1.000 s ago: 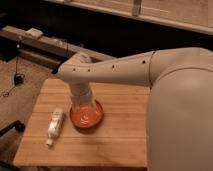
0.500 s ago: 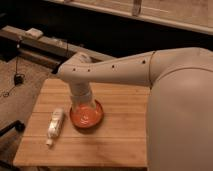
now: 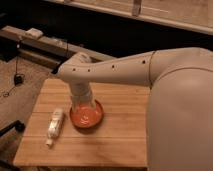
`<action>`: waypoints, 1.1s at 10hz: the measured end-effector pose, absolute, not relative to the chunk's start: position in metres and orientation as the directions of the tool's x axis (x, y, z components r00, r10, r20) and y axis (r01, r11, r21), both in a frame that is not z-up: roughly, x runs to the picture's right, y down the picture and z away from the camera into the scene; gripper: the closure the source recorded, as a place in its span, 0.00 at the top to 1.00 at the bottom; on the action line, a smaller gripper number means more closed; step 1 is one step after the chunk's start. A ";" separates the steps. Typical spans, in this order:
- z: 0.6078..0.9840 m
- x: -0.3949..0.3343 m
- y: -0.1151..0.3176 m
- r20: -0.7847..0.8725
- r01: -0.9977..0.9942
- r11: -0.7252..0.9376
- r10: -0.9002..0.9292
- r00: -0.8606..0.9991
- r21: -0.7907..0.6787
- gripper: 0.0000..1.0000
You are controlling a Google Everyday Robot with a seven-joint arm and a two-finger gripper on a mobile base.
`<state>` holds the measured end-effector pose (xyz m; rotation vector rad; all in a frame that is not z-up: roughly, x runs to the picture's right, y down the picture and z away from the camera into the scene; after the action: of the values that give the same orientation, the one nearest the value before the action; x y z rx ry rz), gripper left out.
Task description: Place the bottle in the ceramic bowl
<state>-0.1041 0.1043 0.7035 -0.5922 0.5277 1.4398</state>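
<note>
The slim whitish bottle (image 3: 54,125) lies on its side on the wooden table (image 3: 120,140), cap toward the front, just left of the bowl. The orange-red ceramic bowl (image 3: 87,118) sits near the table's middle-left. My gripper (image 3: 82,102) hangs from the arm straight over the bowl, its lower end well above the bowl. The wrist hides the far part of the bowl. The bottle lies apart from the gripper.
My big white arm (image 3: 175,90) fills the right side and covers the table's right part. A dark bench (image 3: 40,45) with a pale object stands behind the table. Cables lie on the carpet (image 3: 15,85) at left.
</note>
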 end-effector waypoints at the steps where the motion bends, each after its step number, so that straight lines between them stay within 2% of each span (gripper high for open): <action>1: 0.703 -0.104 0.104 -0.658 -0.998 0.037 0.750 0.066 -0.058 0.65; 6: 0.703 -0.112 0.108 -0.659 -0.996 0.053 0.747 0.084 -0.067 0.65; 11: 0.704 -0.198 0.123 -0.663 -0.986 0.096 0.732 0.160 -0.133 0.65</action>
<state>-0.1979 0.1229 0.7042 -0.6360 0.4948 1.3522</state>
